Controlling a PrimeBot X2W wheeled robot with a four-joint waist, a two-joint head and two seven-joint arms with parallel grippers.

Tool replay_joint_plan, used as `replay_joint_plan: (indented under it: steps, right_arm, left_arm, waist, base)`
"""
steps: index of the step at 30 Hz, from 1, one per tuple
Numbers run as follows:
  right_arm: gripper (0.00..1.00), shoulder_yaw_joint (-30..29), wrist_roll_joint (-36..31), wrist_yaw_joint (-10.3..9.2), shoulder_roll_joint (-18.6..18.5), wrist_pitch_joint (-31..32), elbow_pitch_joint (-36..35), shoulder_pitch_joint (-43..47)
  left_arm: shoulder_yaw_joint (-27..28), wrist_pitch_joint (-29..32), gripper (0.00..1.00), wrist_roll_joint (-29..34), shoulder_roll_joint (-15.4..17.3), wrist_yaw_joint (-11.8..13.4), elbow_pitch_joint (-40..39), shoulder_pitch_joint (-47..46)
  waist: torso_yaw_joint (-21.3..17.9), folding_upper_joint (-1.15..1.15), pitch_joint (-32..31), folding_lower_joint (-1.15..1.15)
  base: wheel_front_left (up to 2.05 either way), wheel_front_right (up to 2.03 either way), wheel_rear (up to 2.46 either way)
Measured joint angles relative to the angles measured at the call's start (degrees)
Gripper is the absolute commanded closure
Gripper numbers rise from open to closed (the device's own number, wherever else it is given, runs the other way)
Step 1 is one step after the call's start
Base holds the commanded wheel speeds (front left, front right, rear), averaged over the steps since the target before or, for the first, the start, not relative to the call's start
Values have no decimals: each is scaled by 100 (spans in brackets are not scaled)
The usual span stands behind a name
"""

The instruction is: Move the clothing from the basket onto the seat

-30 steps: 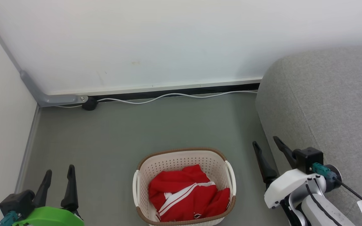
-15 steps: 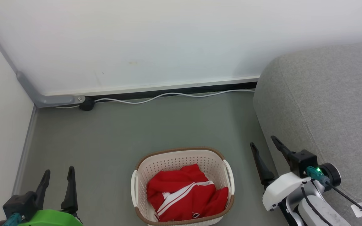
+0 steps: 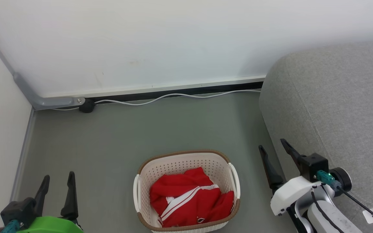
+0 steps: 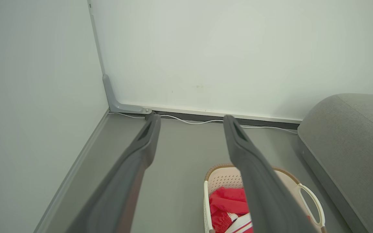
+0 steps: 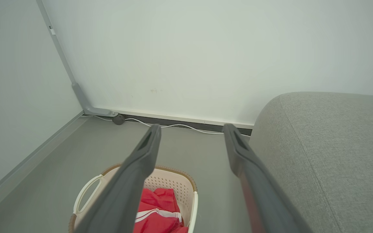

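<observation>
The cream perforated basket with a brown rim stands on the grey floor at the bottom middle of the head view. Red clothing with white stripes lies crumpled inside it. The grey seat fills the right side. My left gripper is open at the lower left, well left of the basket. My right gripper is open between the basket and the seat's side. The basket and clothing show low in the left wrist view, the basket, clothing and seat in the right wrist view.
White walls meet in a corner at the left. A white cable and a black plug run along the dark skirting at the back wall's foot. A grey conduit bends down the corner. Open grey floor lies beyond the basket.
The whole head view has shifted slightly, so the camera moved; the basket and seat sit a little further left and higher. Both grippers stay open and empty.
</observation>
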Motion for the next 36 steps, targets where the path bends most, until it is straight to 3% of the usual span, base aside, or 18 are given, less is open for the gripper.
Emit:
replay_joint_plan:
  steps: [14, 26, 36]
  right_arm:
    - [0, -35, -107, 44, 12, 0, -102, -111]
    - [0, 123, -278, 151, 177, -1, -263, -417]
    - [0, 197, -352, 202, 397, -16, -368, -661]
  left_arm:
    - [-101, 0, 0, 10, -41, -53, -82, -33]
    - [-490, 3, 0, 221, -14, -121, -65, -644]
    - [-851, 171, 0, 342, 29, -129, -97, -1397]
  waist:
    - [-51, 0, 449, 0]
    - [-205, 0, 1311, 0]
    - [-557, 0, 2157, 0]
  base:
    - [0, 0, 0]
    - [0, 0, 0]
    - [0, 0, 0]
